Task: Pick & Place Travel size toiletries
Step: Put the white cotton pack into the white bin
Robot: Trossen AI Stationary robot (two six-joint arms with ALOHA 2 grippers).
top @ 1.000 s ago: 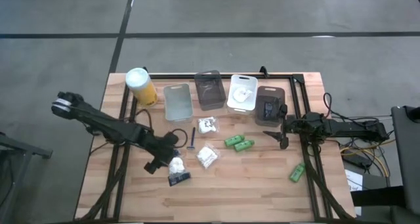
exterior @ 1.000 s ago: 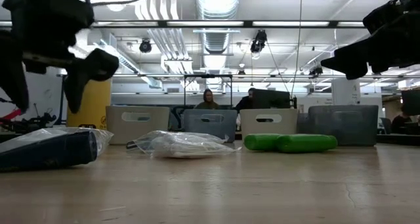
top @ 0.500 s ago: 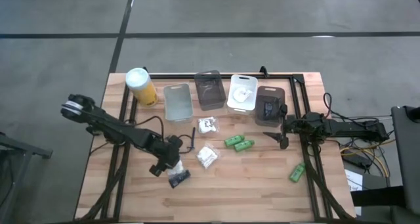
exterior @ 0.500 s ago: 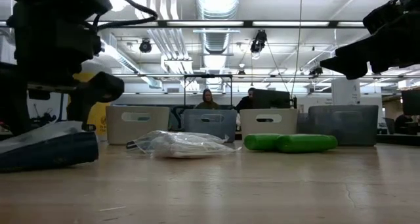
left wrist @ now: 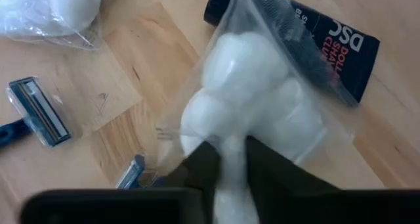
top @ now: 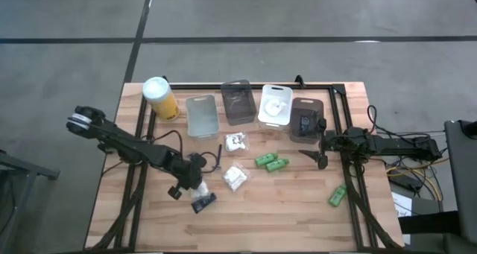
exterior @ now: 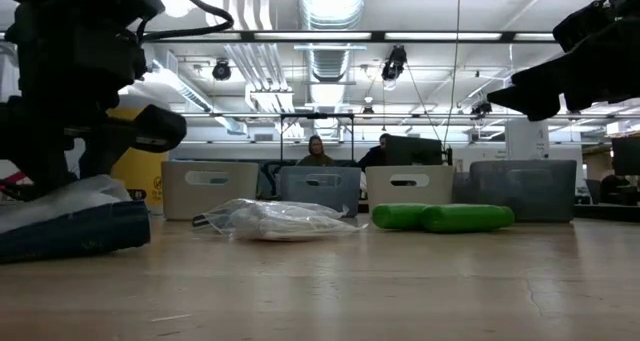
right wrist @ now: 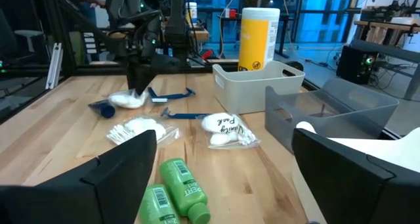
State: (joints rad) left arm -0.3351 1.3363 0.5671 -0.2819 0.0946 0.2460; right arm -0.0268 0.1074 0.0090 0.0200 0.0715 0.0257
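The left gripper (top: 195, 185) is down at the table's (top: 283, 217) near-left centre. The high view shows only its position over a white packet (top: 199, 188) and a black sachet (top: 203, 202). The left wrist view shows more: both fingers (left wrist: 205, 168) are closed almost together on the clear packet (left wrist: 252, 96) of white balls, pinching its near end. The packet lies partly across the sachet (left wrist: 331, 43), and a blue razor (left wrist: 36, 112) lies beside it on the wood.

In the low view the gripper (exterior: 70, 141) stands at the far left on the packet and sachet (exterior: 75, 226).

Right of the gripper, the high view shows a second razor (top: 220, 156), two more packets (top: 235, 142) (top: 235, 177), a pair of green tubes (top: 271, 162) at centre and a lone tube (top: 337, 196) near the right edge. Along the far edge stand a yellow canister (top: 160, 97) and four bins (top: 241, 101).

The right gripper (top: 319, 156) hovers right of the tubes. Its wrist view shows the fingers (right wrist: 125, 165) spread wide with nothing between them, the tube pair (right wrist: 172, 188) lying just ahead.
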